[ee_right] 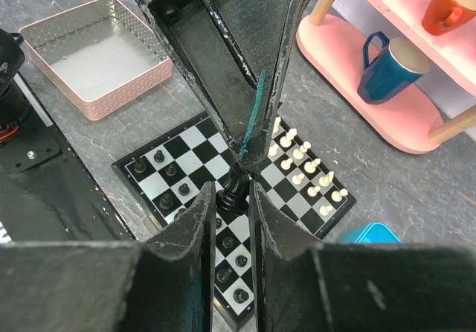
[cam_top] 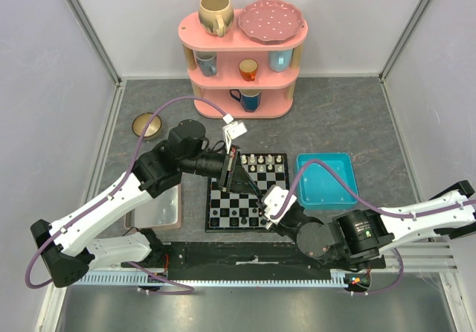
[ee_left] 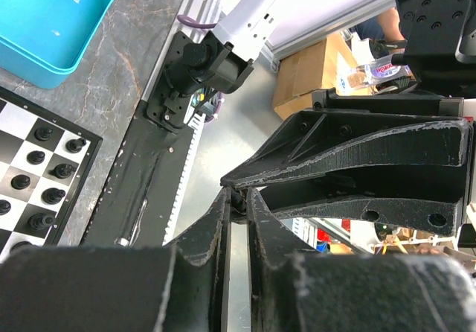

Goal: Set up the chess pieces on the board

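Observation:
The board (cam_top: 210,198) lies at the table's near middle; it also shows in the right wrist view (ee_right: 190,135) and the left wrist view (ee_left: 22,135). Cream-white pieces (cam_top: 264,161) (ee_right: 305,168) stand in its far rows, black pieces (cam_top: 238,214) (ee_right: 160,157) (ee_left: 44,176) in its near rows. My left gripper (cam_top: 255,192) (ee_left: 238,196) is shut on the top of a black piece (ee_right: 236,190) held above the board. My right gripper (cam_top: 262,202) (ee_right: 230,189) meets it tip to tip, its jaws closed on the same piece's base.
A blue tray (cam_top: 325,181) (ee_left: 52,12) sits right of the board. A pink-rimmed grey tray (cam_top: 156,205) (ee_right: 97,56) sits left of it. A pink shelf (cam_top: 242,64) with mugs and a plate stands at the back. A brass-coloured dish (cam_top: 147,126) lies back left.

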Controlling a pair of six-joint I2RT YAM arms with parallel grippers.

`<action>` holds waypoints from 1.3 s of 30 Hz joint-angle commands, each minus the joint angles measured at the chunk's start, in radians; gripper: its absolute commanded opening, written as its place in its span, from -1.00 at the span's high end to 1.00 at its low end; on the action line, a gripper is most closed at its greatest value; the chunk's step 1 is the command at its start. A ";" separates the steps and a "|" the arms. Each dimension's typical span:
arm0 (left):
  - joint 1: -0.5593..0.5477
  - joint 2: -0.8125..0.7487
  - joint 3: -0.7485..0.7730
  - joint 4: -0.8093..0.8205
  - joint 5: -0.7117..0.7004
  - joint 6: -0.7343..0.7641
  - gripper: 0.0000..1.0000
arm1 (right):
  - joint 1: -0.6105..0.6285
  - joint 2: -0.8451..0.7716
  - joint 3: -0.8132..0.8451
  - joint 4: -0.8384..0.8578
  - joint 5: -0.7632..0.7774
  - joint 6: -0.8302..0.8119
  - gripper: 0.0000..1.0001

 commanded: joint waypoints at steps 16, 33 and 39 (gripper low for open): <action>-0.015 0.000 0.016 -0.059 -0.015 0.055 0.96 | 0.006 -0.001 0.013 0.034 0.010 0.018 1.00; -0.016 0.002 0.013 -0.059 -0.012 0.058 0.63 | 0.006 0.005 0.013 0.035 0.005 0.021 1.00; -0.017 0.003 0.013 -0.058 -0.018 0.056 0.96 | 0.008 0.002 0.010 0.034 0.000 0.027 1.00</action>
